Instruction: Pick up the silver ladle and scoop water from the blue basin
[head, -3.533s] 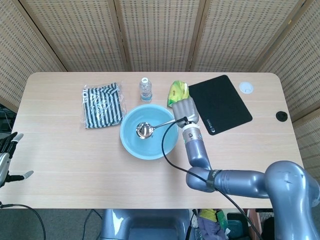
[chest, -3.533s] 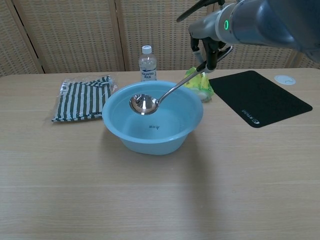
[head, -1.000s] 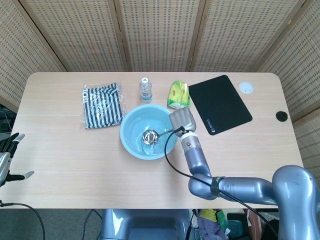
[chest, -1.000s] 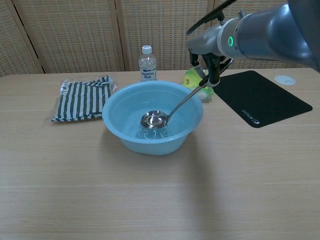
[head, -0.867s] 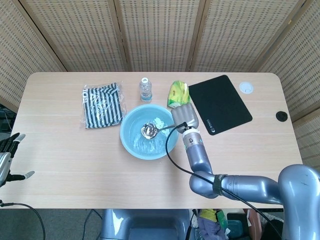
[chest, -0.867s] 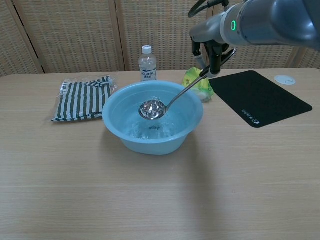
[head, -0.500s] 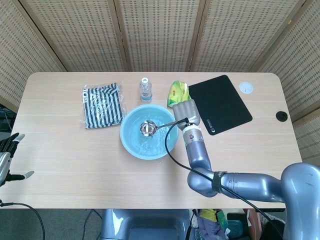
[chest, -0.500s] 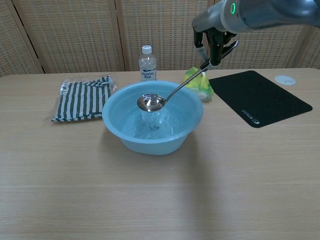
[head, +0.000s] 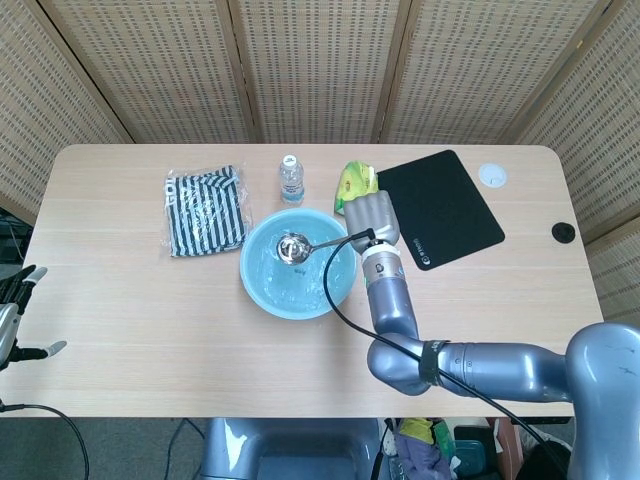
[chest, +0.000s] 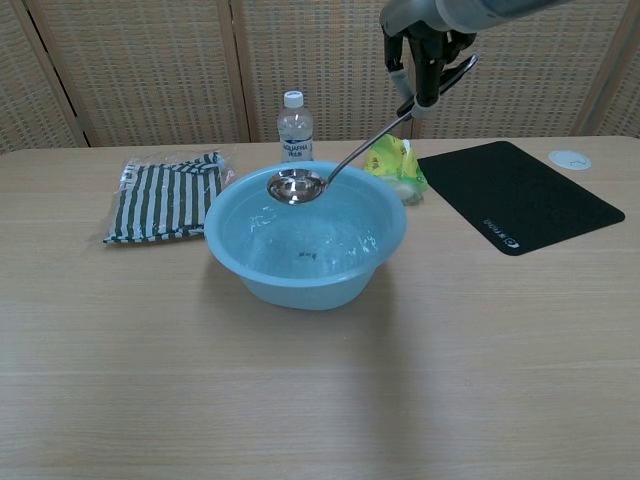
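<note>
My right hand (head: 369, 218) (chest: 425, 52) grips the upper end of the silver ladle's handle. The silver ladle (head: 293, 246) (chest: 296, 185) hangs with its bowl above the blue basin (head: 258, 290) (chest: 300, 285), lifted clear of the rippling water, handle slanting up to the right. The basin stands mid-table with water in it. My left hand (head: 14, 315) is at the far left edge of the head view, off the table, fingers spread and holding nothing.
A striped cloth packet (head: 204, 210) (chest: 165, 195) lies left of the basin. A water bottle (head: 290, 178) (chest: 294, 127) stands behind it. A yellow-green bag (head: 354, 184) (chest: 397, 165), a black mat (head: 438, 207) (chest: 520, 195) and a small white disc (head: 492, 176) sit to the right.
My right hand dipped the ladle into the water, then raised it; the ladle's bowl now hangs above the basin's rim level and the water ripples.
</note>
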